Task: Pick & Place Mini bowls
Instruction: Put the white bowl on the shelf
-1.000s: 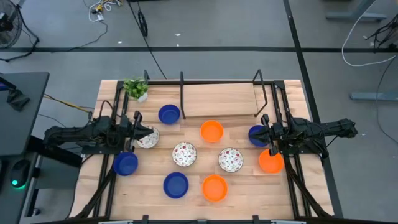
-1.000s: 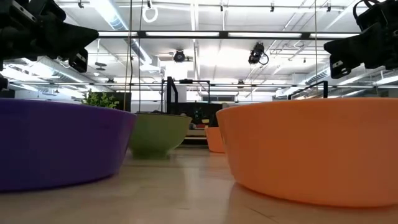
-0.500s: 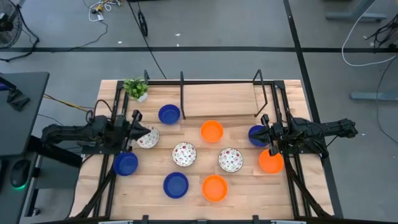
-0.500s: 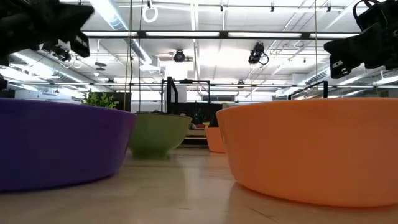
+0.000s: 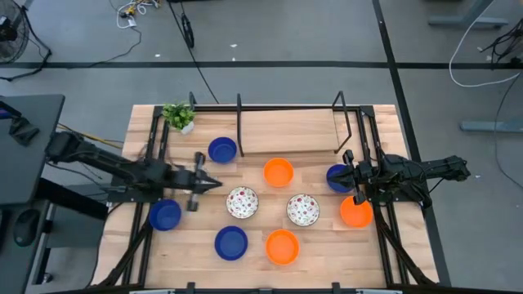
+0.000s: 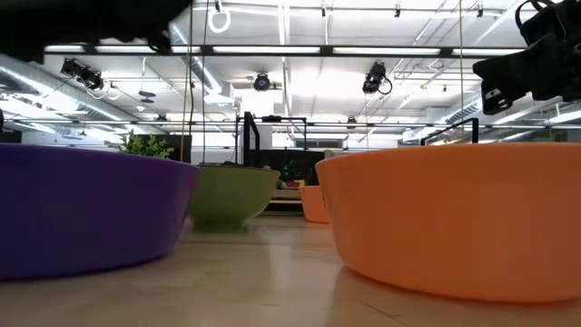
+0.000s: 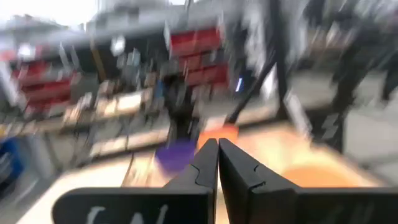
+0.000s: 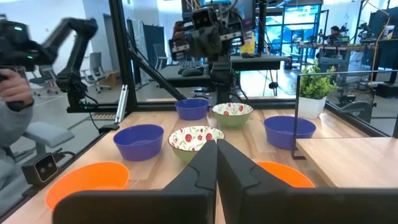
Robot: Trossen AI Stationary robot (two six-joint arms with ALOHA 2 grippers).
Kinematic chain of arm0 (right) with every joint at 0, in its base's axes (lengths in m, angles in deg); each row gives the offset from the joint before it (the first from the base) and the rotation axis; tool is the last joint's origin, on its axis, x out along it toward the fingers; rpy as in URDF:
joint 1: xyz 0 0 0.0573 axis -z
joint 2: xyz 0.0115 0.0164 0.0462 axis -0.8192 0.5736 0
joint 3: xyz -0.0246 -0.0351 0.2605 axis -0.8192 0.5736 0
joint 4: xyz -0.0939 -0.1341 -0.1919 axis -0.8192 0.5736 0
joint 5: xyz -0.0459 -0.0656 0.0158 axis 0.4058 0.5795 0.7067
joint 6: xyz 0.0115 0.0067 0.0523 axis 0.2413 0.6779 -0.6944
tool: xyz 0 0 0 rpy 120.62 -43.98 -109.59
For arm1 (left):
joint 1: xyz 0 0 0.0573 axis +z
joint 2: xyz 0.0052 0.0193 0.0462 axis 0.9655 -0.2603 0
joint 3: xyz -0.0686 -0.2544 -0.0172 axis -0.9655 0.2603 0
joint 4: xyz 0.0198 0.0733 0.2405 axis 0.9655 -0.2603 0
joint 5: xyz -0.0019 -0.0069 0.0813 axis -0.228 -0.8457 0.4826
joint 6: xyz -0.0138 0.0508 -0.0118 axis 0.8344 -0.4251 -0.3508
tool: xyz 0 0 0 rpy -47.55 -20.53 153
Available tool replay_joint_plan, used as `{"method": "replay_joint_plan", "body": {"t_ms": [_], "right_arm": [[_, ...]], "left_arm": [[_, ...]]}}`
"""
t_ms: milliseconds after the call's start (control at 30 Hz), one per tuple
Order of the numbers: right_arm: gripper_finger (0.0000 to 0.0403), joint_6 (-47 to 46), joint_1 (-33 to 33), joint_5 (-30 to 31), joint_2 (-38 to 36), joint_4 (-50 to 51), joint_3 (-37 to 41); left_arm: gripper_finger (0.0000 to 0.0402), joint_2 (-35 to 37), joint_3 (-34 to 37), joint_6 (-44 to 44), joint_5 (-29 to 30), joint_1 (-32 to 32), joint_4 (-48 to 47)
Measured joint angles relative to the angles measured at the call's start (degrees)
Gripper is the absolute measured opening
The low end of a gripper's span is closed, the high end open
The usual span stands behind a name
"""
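Observation:
Mini bowls stand on the wooden table (image 5: 270, 122): blue ones (image 5: 222, 149) (image 5: 165, 215) (image 5: 231, 242), orange ones (image 5: 278, 172) (image 5: 355, 211) (image 5: 282, 247), and white floral ones (image 5: 242, 202) (image 5: 302, 210). Another blue bowl (image 5: 335, 178) lies partly under my right gripper (image 5: 346, 175), which is shut and level at the right edge. My left gripper (image 5: 215, 184) is shut, level above the table's left part, its tips pointing at the middle bowls and touching nothing. In the left wrist view the shut left gripper (image 7: 217, 146) shows against a blurred table. The shut right gripper (image 8: 216, 144) shows in the right wrist view.
A small potted plant (image 5: 178, 115) stands at the far left corner. Two dark metal frames (image 5: 239, 122) (image 5: 343, 122) rise from the table's far part. In the low view a blue bowl (image 6: 82, 209) and an orange bowl (image 6: 454, 218) fill the foreground.
My left gripper has swung out from the table's left edge toward the middle, rising a little and rolling about its own axis, still shut. It now covers the floral bowl that lay in front of it. The bowls have not moved.

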Motion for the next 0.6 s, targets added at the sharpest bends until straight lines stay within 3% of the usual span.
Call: {"method": "replay_joint_plan", "body": {"t_ms": [233,467,600], "right_arm": [[0.0013,0.0,0.0,0.0,0.0,0.0,0.0],[0.0013,0.0,0.0,0.0,0.0,0.0,0.0],[0.0013,0.0,0.0,0.0,0.0,0.0,0.0]], "left_arm": [[0.0079,-15.5,-17.3,3.1,4.1,0.0,-23.5],[0.0169,-23.1,-30.6,7.5,-6.4,-0.2,-51.1],[0.0200,-27.4,-33.6,7.9,-7.9,-2.3,-53.8]]}}
